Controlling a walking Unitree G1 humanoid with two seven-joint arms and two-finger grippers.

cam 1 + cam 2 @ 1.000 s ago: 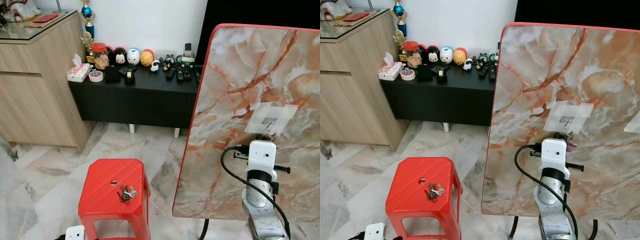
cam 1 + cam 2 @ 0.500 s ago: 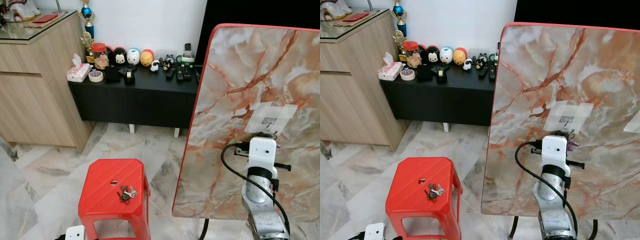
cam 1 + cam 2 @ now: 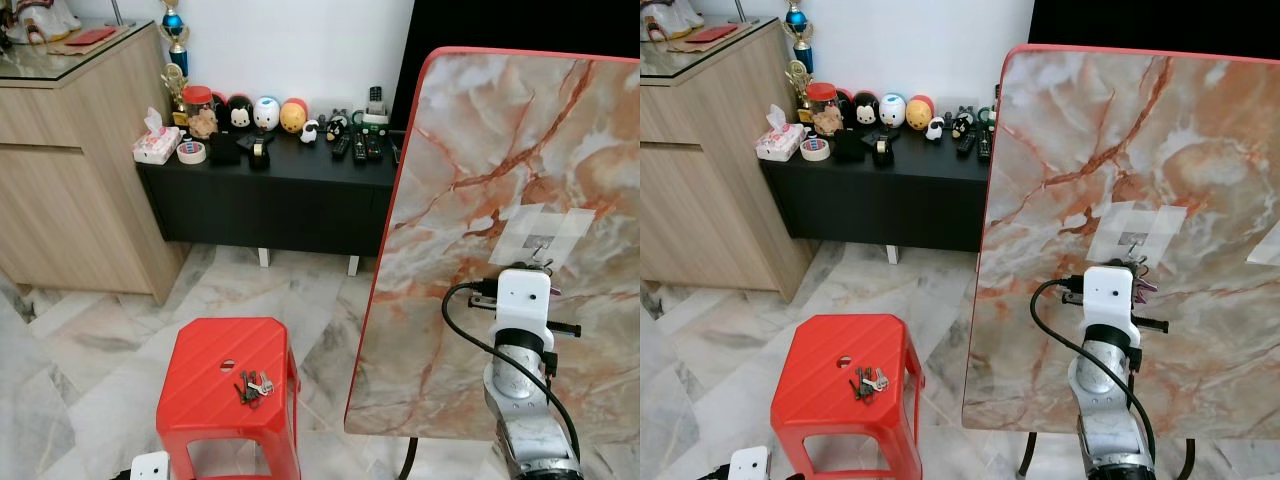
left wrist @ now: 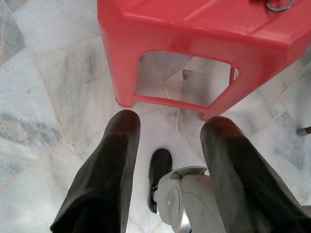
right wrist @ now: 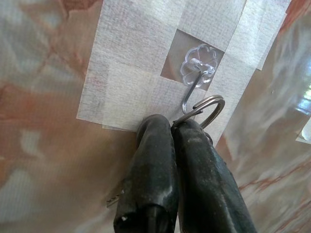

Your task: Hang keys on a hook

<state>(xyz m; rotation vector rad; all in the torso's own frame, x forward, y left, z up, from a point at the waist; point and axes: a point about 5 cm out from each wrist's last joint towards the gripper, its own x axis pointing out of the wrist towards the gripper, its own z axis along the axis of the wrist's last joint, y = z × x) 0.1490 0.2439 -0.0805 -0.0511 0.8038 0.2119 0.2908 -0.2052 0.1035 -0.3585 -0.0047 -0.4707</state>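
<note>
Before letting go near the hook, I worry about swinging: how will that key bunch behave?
Probably floppy: the right gripper pinches only the key ring, so keys likely dangle and swing. The ring looks hard, probably slippery on the thin hook.

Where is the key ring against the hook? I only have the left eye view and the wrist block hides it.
Observer: In the right wrist view the right gripper is shut on the key ring, which sits just below the clear hook, beside its lower tip.
Operator: Is the ring over the tip?
Observer: I cannot tell; the ring's edge meets the hook's lower end, but threading is unclear.
Operator: And the left arm?
Observer: The left gripper hangs open near the floor, in front of the red stool.
</note>
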